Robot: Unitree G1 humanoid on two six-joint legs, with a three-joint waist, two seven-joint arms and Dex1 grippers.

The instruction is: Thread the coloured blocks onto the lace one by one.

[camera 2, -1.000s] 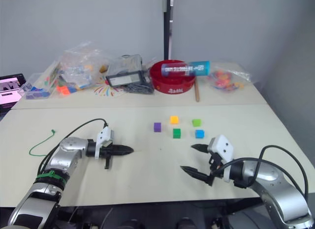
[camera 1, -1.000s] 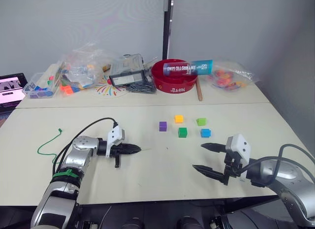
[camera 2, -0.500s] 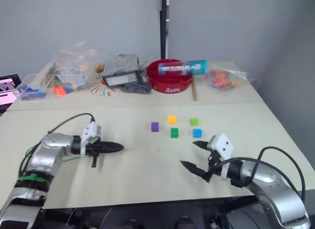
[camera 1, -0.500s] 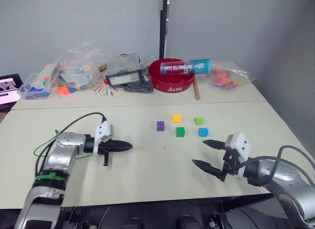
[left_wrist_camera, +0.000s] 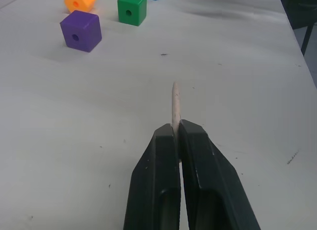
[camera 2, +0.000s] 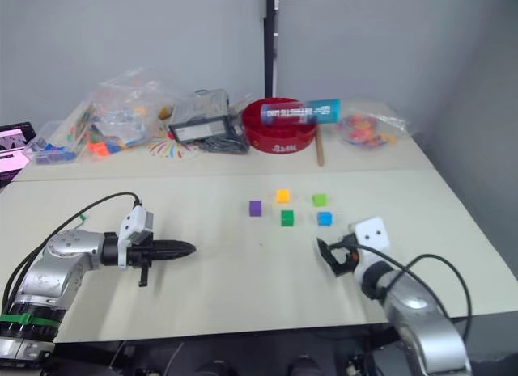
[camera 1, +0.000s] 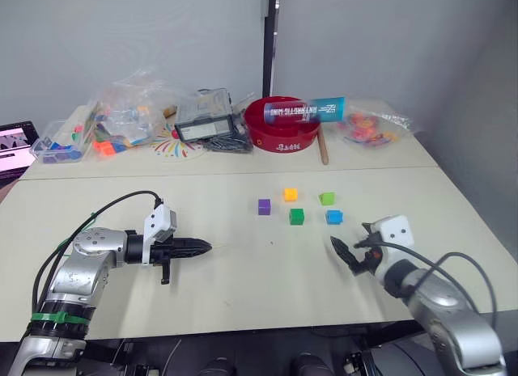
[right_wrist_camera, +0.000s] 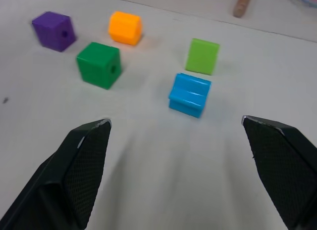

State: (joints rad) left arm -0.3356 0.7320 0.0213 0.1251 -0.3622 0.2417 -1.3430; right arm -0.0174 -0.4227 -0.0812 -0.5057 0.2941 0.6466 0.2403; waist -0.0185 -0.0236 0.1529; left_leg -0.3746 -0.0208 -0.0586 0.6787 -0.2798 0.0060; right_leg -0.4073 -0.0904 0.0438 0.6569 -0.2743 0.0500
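Left hand (left_wrist_camera: 176,136) was clamped on the lace (left_wrist_camera: 175,104) tip; right hand (right_wrist_camera: 176,141) gaped near the blocks (right_wrist_camera: 189,94); a red bowl (camera 1: 283,136) carried a tube (camera 1: 306,111).

Small purple plastic cube (right_wrist_camera: 52,29); orange-yellow plastic cube (right_wrist_camera: 125,27); dark green plastic cube (right_wrist_camera: 99,64); light green plastic cube (right_wrist_camera: 202,56); ridged blue plastic cube (right_wrist_camera: 189,95); pale stiff lace tip (left_wrist_camera: 175,102); black gripper fingers (left_wrist_camera: 159,185); round red bowl (camera 1: 283,126) with white lettering; off-white tabletop (camera 1: 243,271)
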